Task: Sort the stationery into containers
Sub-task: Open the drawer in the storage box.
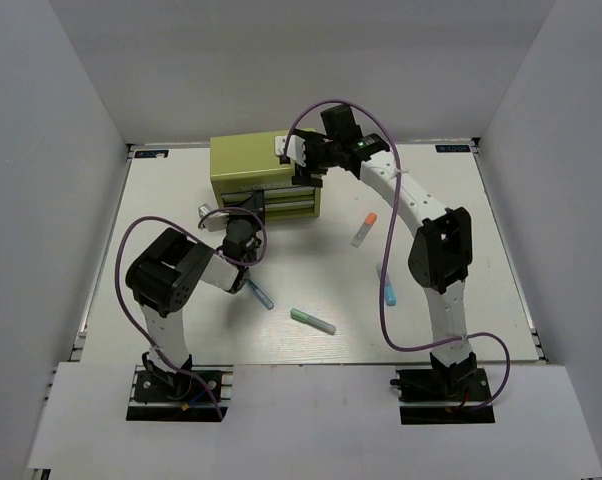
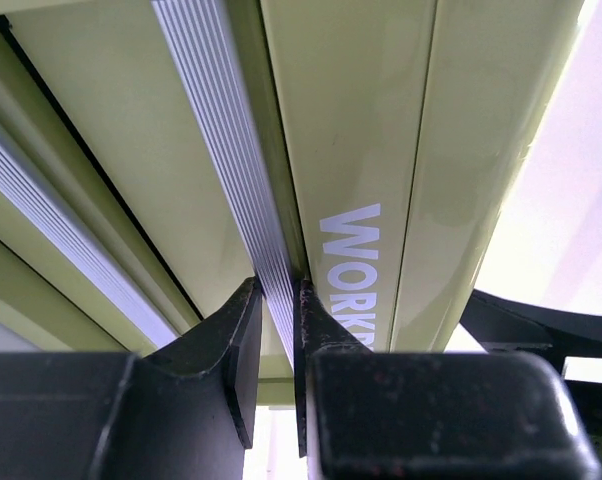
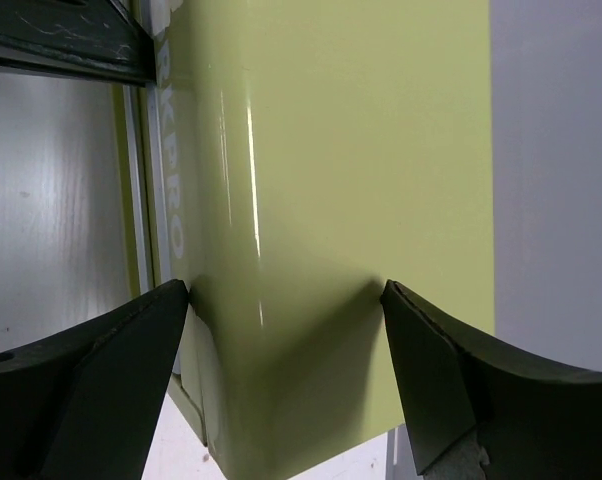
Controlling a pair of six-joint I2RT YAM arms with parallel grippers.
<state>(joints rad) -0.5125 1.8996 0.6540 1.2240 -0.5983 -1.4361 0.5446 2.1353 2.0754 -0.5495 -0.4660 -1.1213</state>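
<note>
The olive-green cabinet [image 1: 256, 165] stands at the back of the table. My left gripper [image 1: 243, 216] is at its front drawers. In the left wrist view the left gripper [image 2: 278, 287] is shut on a ribbed silver drawer handle [image 2: 221, 130] beside the white lettering. My right gripper [image 1: 303, 154] is open at the cabinet's top right corner, and its fingertips are at the top front edge. On the table lie the clear pen with the orange cap [image 1: 364, 229], the light blue pen [image 1: 389, 291], the mint green pen [image 1: 312, 321] and the thin blue pen [image 1: 259, 293].
White walls enclose the table on the left, back and right. The thin blue pen lies just beside my left forearm. The light blue pen lies close to my right arm's elbow [image 1: 439, 248]. Purple cables loop over both arms.
</note>
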